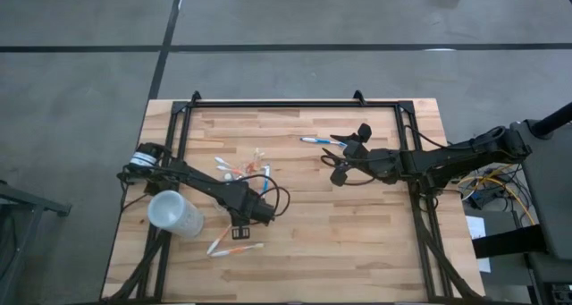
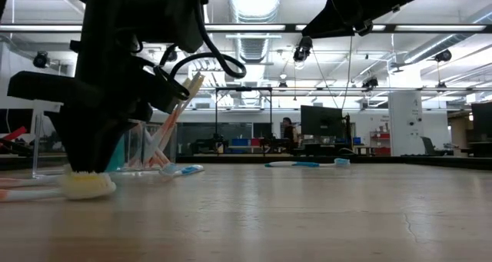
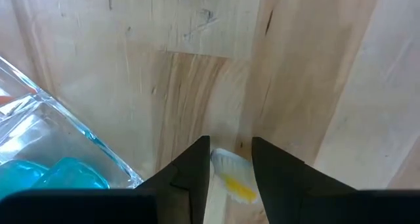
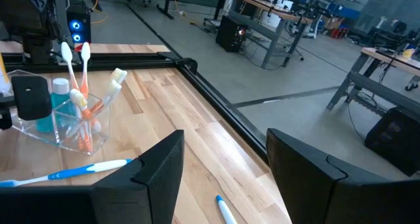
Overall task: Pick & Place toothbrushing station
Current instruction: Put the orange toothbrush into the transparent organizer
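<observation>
1. Nearest the front edge of the counter [image 1: 357, 242], two white-orange loose brushes [image 1: 234, 248] lie flat, at about 6 o'clock from the left hand [image 1: 243, 226].
2. That left hand [image 3: 230, 152] is down at the counter top, and it appears part open around the bristle head of a toothbrush [image 3: 231, 179]. The head is in the gap between its two fingers and rests on the wood.
3. From table height the toothbrush [image 2: 86, 185] has its handle trailing away at roughly 8 to 9 o'clock. Its long axis therefore runs across the counter, not toward the cup it belongs in.
4. A frosted cup [image 1: 174, 213] lies beside the left arm at 9 o'clock; it is no part of the job.
5. Beyond the hand, at about 12 o'clock and near, stands the clear tumbler [image 1: 246, 171]. It already holds several upright brushes and a small teal bottle [image 4: 58, 99].
6. The coming move likely turns on this: the tumbler is straight ahead of the left hand. The brush would have to be lifted, tipped from flat to upright, and dropped in handle first.
7. Farther off, at 1 to 2 o'clock, a blue toothbrush [image 1: 315, 140] lies with its axis running 9 to 3.
8. Just beside it hangs the right hand [image 1: 342, 157], raised, released and empty. It is clearly the nearer arm for that brush.
</observation>
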